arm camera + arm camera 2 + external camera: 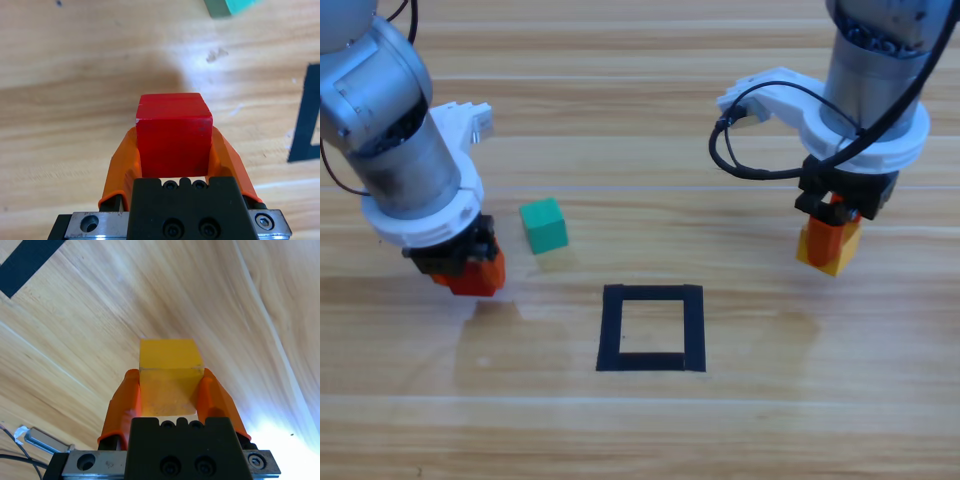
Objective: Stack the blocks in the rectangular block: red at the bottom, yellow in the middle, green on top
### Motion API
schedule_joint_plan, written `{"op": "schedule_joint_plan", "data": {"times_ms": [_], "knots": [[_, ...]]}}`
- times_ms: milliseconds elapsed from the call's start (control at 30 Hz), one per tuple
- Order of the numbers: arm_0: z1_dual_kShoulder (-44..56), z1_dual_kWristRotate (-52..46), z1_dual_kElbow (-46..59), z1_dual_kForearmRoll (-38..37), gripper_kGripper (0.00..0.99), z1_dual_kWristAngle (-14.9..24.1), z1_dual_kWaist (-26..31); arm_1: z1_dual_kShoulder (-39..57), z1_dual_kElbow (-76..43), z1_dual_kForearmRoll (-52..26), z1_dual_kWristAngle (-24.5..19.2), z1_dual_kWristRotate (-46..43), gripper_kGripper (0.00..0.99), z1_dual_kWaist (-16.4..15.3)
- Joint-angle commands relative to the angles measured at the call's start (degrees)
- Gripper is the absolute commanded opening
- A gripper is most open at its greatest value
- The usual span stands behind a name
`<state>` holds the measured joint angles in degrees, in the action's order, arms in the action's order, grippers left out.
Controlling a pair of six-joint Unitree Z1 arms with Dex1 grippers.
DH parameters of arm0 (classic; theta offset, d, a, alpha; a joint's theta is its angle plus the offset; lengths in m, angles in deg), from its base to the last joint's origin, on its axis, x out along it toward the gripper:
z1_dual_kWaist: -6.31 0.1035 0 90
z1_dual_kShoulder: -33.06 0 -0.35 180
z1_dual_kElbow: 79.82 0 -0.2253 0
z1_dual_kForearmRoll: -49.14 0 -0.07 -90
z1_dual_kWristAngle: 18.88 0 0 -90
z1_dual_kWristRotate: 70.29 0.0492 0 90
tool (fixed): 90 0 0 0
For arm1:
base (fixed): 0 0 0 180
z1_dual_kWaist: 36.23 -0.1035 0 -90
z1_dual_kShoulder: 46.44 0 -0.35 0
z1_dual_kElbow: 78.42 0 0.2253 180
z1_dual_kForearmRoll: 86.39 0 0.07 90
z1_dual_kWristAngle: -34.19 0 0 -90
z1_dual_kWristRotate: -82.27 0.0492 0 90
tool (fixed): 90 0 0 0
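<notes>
We see a plain red cube (172,137) between the orange jaws of the left gripper (173,150), whose body is black. The right gripper (170,390) has the same orange jaws and black body, and between them we see a plain yellow cube (170,367). The third cube (543,225) is teal-green and matte. The square outline (651,328) is black tape, with bare wood inside. The table (640,430) is light wood with a streaked grain. Both arms are grey.
</notes>
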<state>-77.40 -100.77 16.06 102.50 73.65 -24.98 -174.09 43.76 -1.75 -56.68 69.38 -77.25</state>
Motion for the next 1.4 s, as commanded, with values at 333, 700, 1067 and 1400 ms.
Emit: {"op": "schedule_joint_plan", "data": {"times_ms": [333,700,1067,1400], "knots": [[-8.0,-16.0,-11.2,7.6,0.000,2.2,-17.0,13.4,-10.6,-6.0,1.4,16.4,0.023,1.8],[-15.8,-22.4,-20.5,11.8,0.000,2.8,-21.4,16.2,-11.9,-6.0,-5.1,36.1,0.023,0.5],[-18.2,-24.2,-24.7,13.3,0.000,2.3,-22.5,14.6,-11.6,-6.4,1.0,40.8,0.023,0.6],[-21.3,-26.0,-28.3,14.0,0.000,2.1,-22.8,12.9,-10.6,-6.7,1.6,44.1,0.023,0.5]]}}
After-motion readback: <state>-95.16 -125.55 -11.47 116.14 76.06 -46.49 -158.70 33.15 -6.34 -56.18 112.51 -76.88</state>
